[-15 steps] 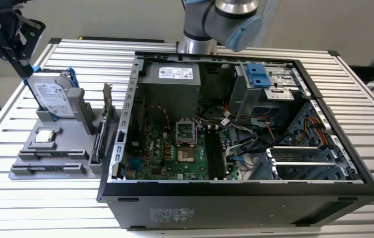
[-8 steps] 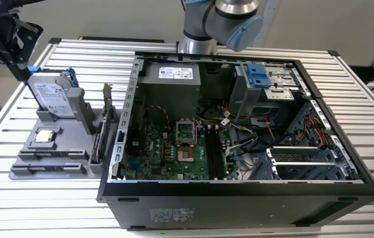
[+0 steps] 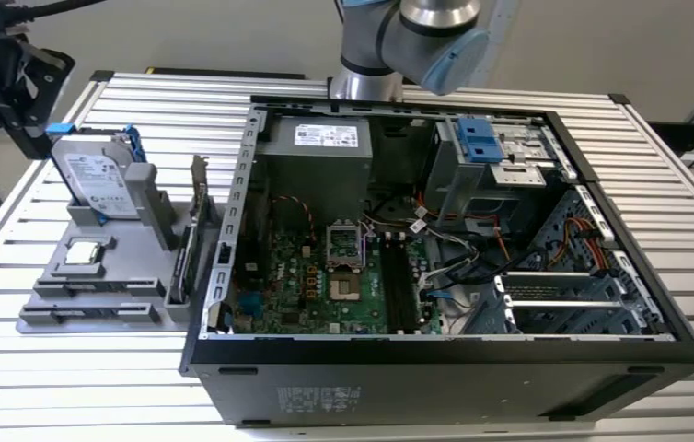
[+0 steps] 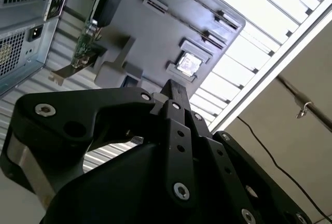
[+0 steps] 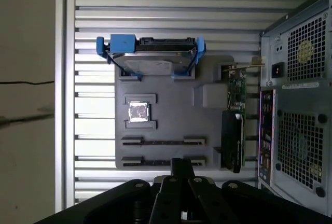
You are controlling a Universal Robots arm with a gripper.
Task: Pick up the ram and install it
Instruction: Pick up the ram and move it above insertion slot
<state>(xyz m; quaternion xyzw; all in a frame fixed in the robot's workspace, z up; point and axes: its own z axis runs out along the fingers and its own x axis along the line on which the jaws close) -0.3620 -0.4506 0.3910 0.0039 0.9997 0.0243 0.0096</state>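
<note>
Black gripper (image 5: 181,166) parts sit closest in both wrist views, and its two fingers are pressed together. It hangs high over a gray tray (image 3: 126,267). Biggest of all is the silver table (image 3: 77,387), made of long slats. On it lies an open computer case (image 3: 445,382) with a green board (image 3: 322,285) inside, facing up. At 12 o'clock in the exterior view, part of the robot arm (image 3: 427,37) shows behind the case. The tray sits just beside the case, at its 9 o'clock in that view. A hard drive (image 3: 96,180) in a blue frame (image 5: 122,43) stands at the tray's 12 o'clock end. A card (image 5: 232,141) stands along the tray's 3 o'clock side, next to the case. A small square chip (image 3: 86,253) rests near the tray's middle. The ram (image 5: 161,142) looks like a thin dark stick on its edge in a long holder (image 5: 132,141) near the tray's 6 o'clock end, well apart from the gripper. A second dark strip (image 5: 145,160) lies in the holder beside it.
</note>
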